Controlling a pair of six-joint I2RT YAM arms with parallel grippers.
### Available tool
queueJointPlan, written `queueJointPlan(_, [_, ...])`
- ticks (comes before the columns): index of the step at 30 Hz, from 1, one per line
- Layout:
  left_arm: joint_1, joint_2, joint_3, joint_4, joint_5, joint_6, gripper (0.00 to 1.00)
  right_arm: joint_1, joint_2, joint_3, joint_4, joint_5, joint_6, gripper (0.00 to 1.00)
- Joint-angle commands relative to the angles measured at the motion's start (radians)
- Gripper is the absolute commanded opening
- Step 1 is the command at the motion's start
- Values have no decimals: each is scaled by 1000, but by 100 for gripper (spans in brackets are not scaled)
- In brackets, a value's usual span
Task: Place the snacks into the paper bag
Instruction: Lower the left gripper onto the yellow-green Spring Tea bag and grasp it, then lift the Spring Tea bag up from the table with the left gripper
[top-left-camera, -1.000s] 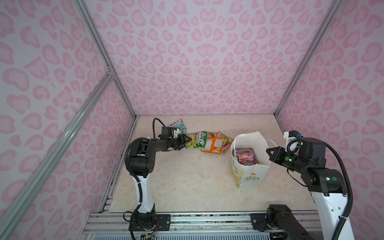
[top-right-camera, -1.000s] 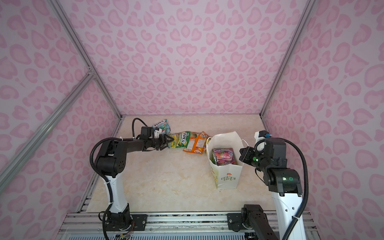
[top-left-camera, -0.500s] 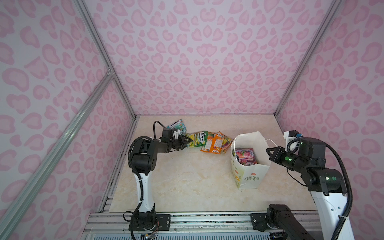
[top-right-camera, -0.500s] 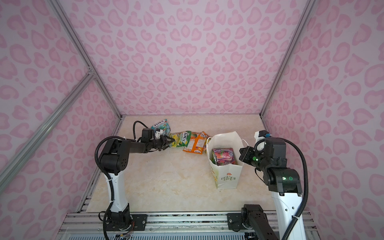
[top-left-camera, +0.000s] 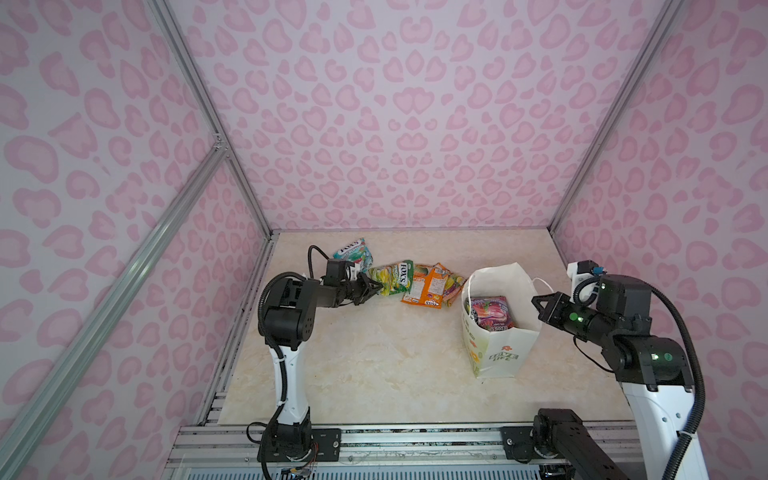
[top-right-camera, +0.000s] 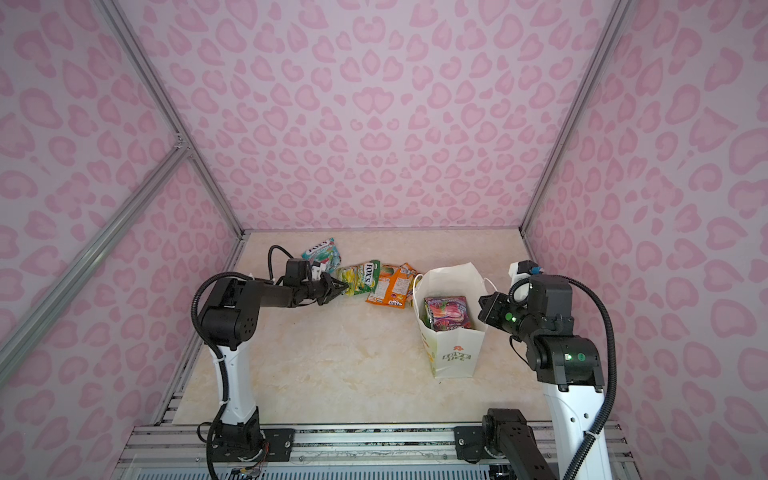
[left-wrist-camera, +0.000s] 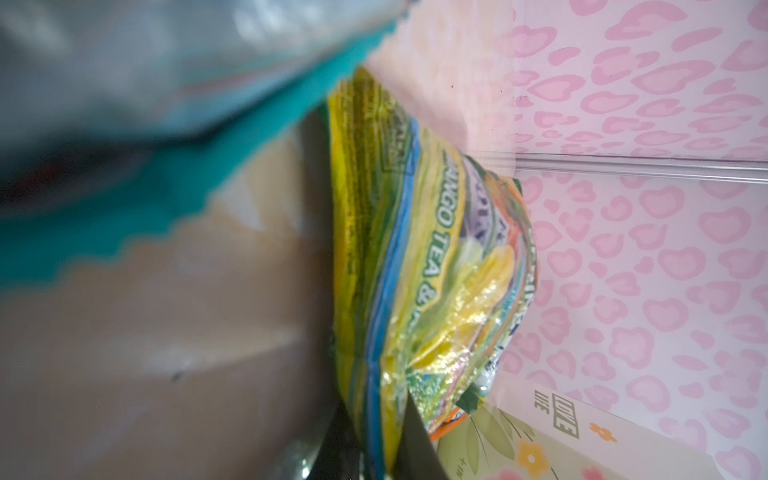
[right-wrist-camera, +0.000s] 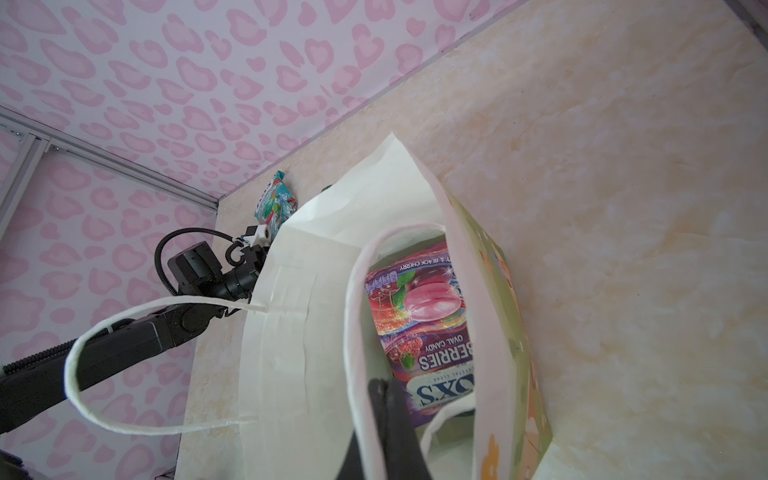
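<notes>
Where the left gripper (top-left-camera: 375, 289) meets the green-yellow pouch (top-left-camera: 392, 277), its jaws stand nearly together with the pouch's crimped edge pinched between them, as the left wrist view shows. The pouch lies on the tabletop (top-left-camera: 365, 365) near the far edge. An orange pouch (top-left-camera: 428, 286) lies beside it, and a teal pouch (top-left-camera: 353, 251) lies nearer the far-left corner.

The step in hand appears to be the pick-up of this pouch. It is best done by lifting straight up until the glossy film clears its neighbours, since so thin an edge grip may slip or drag the adjoining orange pouch. The pouch is then carried across to the mouth of the paper bag (top-left-camera: 498, 353). The bag stands upright toward the right edge with a purple pouch (top-left-camera: 492, 311) inside.

The right gripper (top-left-camera: 538, 301) is closed on the bag's white handle (right-wrist-camera: 353, 316) at the rim, apparently keeping the mouth open. It should hold firm during the drop.
</notes>
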Motion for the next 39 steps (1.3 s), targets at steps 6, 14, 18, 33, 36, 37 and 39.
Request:
queueJointPlan(6, [-5,-112,-29,-25,-5,-32,4,2,-1,-6,22,-13,1,0])
queueJointPlan(14, [-23,-273,-80,-48,-16,-41,3,2,0,-16,33,-13,4,0])
queueJointPlan(18, [-33,-349,-101,-69,-33,-38,3,1,1,-20,38,-13,4,0])
queueJointPlan(33, [-42,-590,-66,-354,-106,100,3,1,2,-25,44,-13,7,0])
queueJointPlan(36, [-41,-643,-52,-433,-122,137,3,2,4,-25,48,-13,9,0])
queueJointPlan(37, [-42,-662,-49,-449,-126,145,3,2,5,-24,50,-14,8,0])
queueJointPlan(39, [-42,-698,-40,-488,-137,164,3,2,7,-25,52,-16,10,0])
